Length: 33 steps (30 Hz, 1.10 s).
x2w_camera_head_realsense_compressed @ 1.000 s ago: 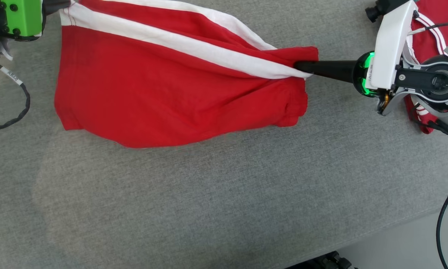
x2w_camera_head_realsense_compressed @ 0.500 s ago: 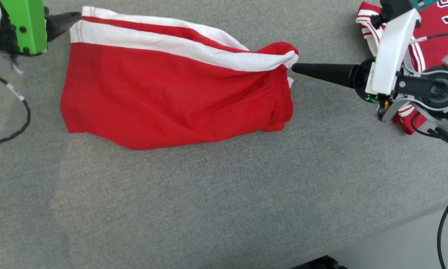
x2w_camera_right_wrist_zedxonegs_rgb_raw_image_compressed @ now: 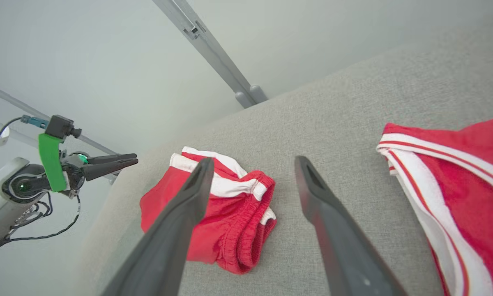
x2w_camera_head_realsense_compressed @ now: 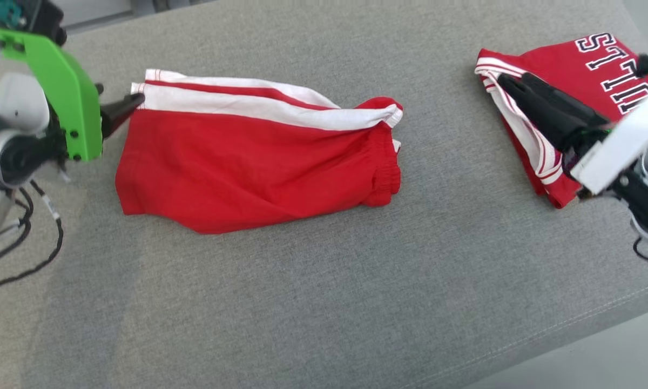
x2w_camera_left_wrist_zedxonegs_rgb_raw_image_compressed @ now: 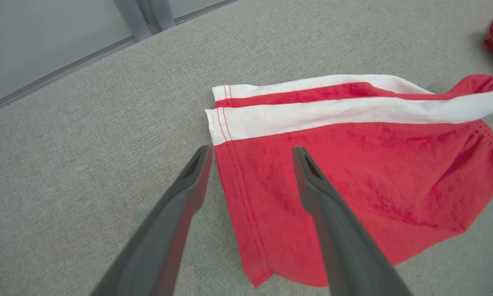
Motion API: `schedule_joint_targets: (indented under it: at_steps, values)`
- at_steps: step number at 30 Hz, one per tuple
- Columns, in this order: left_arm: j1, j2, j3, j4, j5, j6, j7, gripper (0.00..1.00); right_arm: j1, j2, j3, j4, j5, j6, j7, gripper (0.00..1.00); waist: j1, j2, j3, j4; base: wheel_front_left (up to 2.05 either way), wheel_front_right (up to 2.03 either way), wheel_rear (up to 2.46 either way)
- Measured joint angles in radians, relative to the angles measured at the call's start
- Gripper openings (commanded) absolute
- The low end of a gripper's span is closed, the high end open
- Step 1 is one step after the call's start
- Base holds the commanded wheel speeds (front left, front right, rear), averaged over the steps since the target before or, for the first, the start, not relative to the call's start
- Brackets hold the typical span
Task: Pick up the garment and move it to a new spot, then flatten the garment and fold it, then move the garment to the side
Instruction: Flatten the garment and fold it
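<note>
We judge flattening is in hand: the red shorts (x2w_camera_head_realsense_compressed: 259, 162) lie on the grey cushion (x2w_camera_head_realsense_compressed: 324, 302), waistband end bunched. The left gripper (x2w_camera_left_wrist_zedxonegs_rgb_raw_image_compressed: 251, 150) and right gripper (x2w_camera_right_wrist_zedxonegs_rgb_raw_image_compressed: 254, 161) both have fingers spread, holding nothing. Next we should smooth that bunched end before folding

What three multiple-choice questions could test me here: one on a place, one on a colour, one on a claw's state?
1. The lettered red top lies: A. on the red shorts. B. to the robot's right of them. C. to their left.
2. The shorts' stripes are: A. white. B. blue. C. black.
3. The left gripper is: A. shut on the shorts. B. open, holding nothing. C. shut on the top.
Answers: B, grey cushion separates them; A, two white bands show; B, its fingers stand apart.
</note>
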Motion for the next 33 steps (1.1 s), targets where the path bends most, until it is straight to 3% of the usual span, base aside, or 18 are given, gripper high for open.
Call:
schedule_joint_targets:
  at_steps: [3, 6, 11, 15, 22, 29, 30, 31, 33]
  values:
    - [0.044, 0.015, -0.009, -0.008, -0.008, -0.001, -0.022, 1.00, 0.083, -0.012, -0.014, -0.008, -0.075, 0.000, -0.150, 1.00, 0.0000, 0.0000, -0.027, -0.006, 0.00, 0.00, 0.00]
    - [0.078, 0.032, -0.018, -0.005, -0.023, -0.001, -0.026, 1.00, 0.155, 0.008, -0.073, -0.001, -0.133, 0.000, -0.190, 1.00, 0.0000, 0.0000, -0.042, -0.019, 0.00, 0.00, 0.00]
    - [0.103, 0.050, -0.025, 0.024, -0.035, -0.002, -0.012, 1.00, 0.293, 0.142, -0.299, -0.001, -0.263, 0.000, -0.195, 1.00, 0.0000, 0.0000, -0.035, -0.048, 0.00, 0.00, 0.00]
    - [0.105, 0.052, -0.023, 0.067, -0.039, -0.002, -0.020, 1.00, 0.398, 0.244, -0.406, -0.024, -0.336, 0.000, -0.195, 1.00, 0.0000, 0.0000, -0.004, -0.063, 0.00, 0.00, 0.00]
    - [0.107, 0.038, -0.005, 0.125, -0.097, -0.002, 0.016, 1.00, 0.507, 0.297, -0.483, -0.052, -0.389, 0.000, -0.195, 1.00, 0.0000, 0.0000, 0.045, -0.089, 0.00, 0.00, 0.00]
    - [0.106, 0.023, 0.004, 0.104, -0.149, -0.002, 0.042, 1.00, 0.529, 0.326, -0.491, -0.063, -0.393, 0.000, -0.195, 1.00, 0.0000, 0.0000, 0.056, -0.107, 0.00, 0.00, 0.00]
    - [0.106, 0.021, 0.004, 0.093, -0.158, -0.002, 0.050, 0.96, 0.530, 0.329, -0.492, -0.064, -0.388, 0.000, -0.195, 1.00, 0.0000, 0.0000, 0.055, -0.105, 0.00, 0.00, 0.00]
    - [0.106, 0.017, 0.002, 0.077, -0.165, -0.002, 0.058, 0.63, 0.534, 0.337, -0.498, -0.066, -0.369, 0.000, -0.195, 1.00, 0.0000, 0.0000, 0.053, -0.103, 0.00, 0.00, 0.00]
    - [0.108, 0.010, 0.003, 0.054, -0.182, -0.002, 0.065, 0.21, 0.542, 0.344, -0.506, -0.072, -0.341, 0.000, -0.195, 1.00, 0.0000, 0.0000, 0.049, -0.098, 0.00, 0.00, 0.00]
